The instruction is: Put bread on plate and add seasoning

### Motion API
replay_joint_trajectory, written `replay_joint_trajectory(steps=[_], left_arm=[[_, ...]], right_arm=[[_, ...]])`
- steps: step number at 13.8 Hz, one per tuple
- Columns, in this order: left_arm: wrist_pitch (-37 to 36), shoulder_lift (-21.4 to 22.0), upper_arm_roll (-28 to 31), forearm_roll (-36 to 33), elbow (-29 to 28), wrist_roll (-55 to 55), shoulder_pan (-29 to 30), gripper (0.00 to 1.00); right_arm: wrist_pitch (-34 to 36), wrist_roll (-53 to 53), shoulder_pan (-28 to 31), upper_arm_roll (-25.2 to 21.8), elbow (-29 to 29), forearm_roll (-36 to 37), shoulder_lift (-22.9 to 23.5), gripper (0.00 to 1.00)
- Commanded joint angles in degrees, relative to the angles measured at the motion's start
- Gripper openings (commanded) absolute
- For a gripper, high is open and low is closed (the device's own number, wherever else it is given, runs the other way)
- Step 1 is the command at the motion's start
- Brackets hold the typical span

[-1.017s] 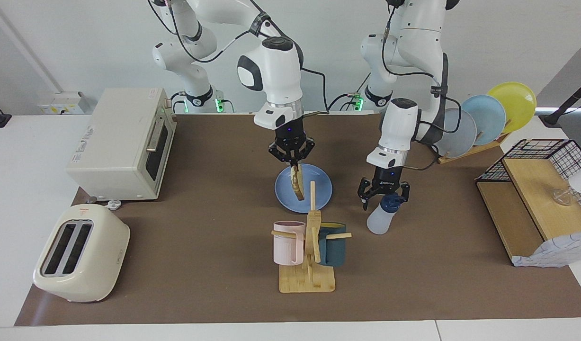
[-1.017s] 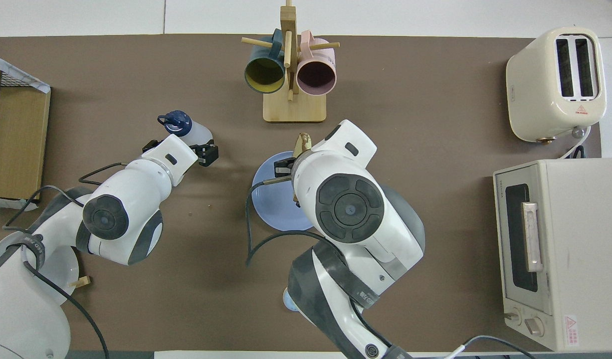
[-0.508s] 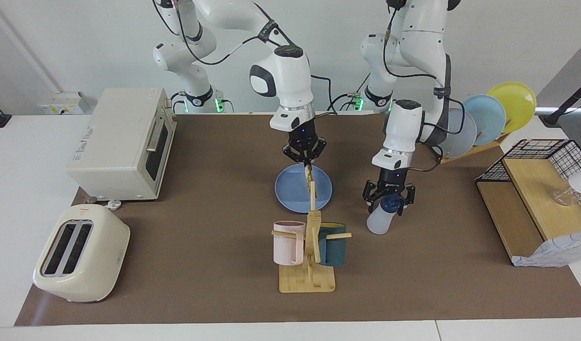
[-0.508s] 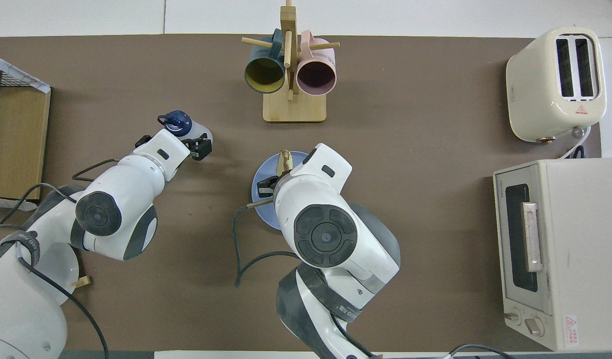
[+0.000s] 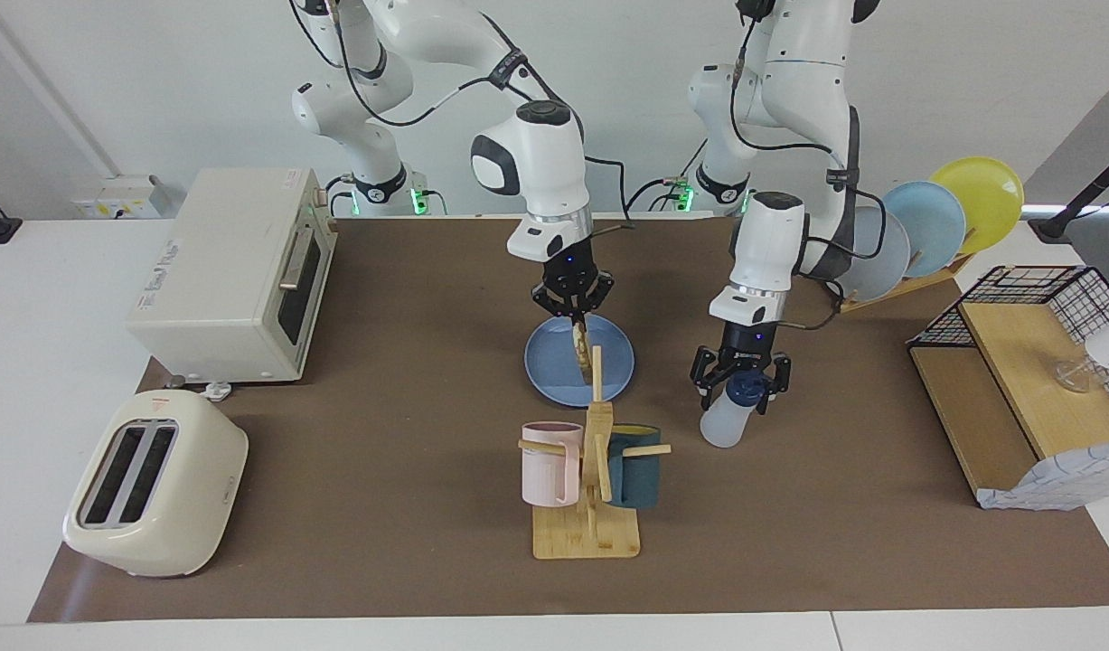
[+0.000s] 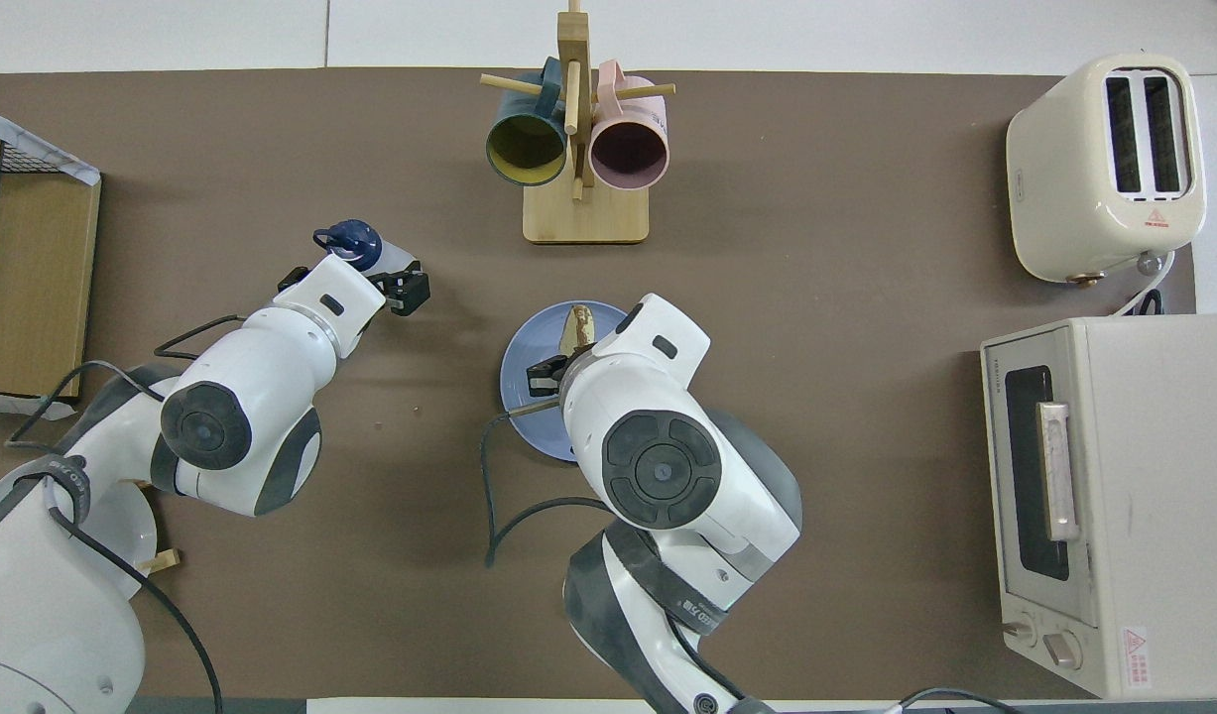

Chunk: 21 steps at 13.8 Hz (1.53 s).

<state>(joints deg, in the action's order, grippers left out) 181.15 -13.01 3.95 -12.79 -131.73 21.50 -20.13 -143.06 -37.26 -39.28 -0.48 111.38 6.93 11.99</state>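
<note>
The bread (image 5: 583,348), a tan slice, hangs upright and edge-on in my right gripper (image 5: 574,316), which is shut on its top edge. It hangs over the middle of the round blue plate (image 5: 549,375); I cannot tell whether its lower edge touches the plate. In the overhead view the bread (image 6: 576,325) shows just past the right arm's wrist, over the plate (image 6: 524,392). The seasoning bottle (image 5: 720,425), translucent white with a navy cap (image 6: 350,241), stands beside the plate toward the left arm's end. My left gripper (image 5: 739,391) is open with its fingers on either side of the cap.
A wooden mug rack (image 5: 588,533) with a pink and a dark teal mug stands just farther from the robots than the plate. A toaster (image 5: 156,484) and an oven (image 5: 238,271) are at the right arm's end. Upright plates (image 5: 925,226) and a wooden shelf (image 5: 1015,380) are at the left arm's end.
The right gripper swung the bread toward the left arm's end, then came partway back and a little lower over the plate. The left gripper shifted slightly around the bottle's cap.
</note>
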Motion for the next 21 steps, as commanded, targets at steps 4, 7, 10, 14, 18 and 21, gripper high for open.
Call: replay_joint_trajectory(steps=[4, 7, 10, 14, 18, 21], left_arm=[[1.5, -0.3, 6.1, 0.4, -1.8, 1.1, -7.6, 1.00], [1.2, -1.0, 15.3, 1.4, -1.2, 2.2, -16.8, 1.00], [1.5, -3.6, 17.1, 3.5, 1.1, 2.7, -18.4, 1.00], [3.8, -4.4, 17.5, 6.1, 1.4, 2.9, -18.4, 1.00], [4.5, -5.9, 18.4, 9.9, 3.4, 3.0, -19.4, 1.00], [4.9, -6.1, 18.5, 9.9, 3.7, 2.9, -19.4, 1.00]], right_arm=[[-2.0, -0.7, 0.5, 0.4, 3.3, -0.3, -1.9, 0.00], [-2.4, -1.0, 0.6, 0.4, 5.9, -0.3, -2.8, 0.00], [-2.8, -1.5, 1.7, 0.4, 6.9, -0.3, -3.2, 0.00], [-3.0, -1.5, 3.1, 0.4, 7.9, -0.3, -3.5, 0.00], [-3.1, -1.6, 3.2, 0.3, 8.5, -0.3, -3.6, 0.11], [-3.1, -2.5, 3.2, 0.3, 8.2, -0.3, -3.5, 0.35]])
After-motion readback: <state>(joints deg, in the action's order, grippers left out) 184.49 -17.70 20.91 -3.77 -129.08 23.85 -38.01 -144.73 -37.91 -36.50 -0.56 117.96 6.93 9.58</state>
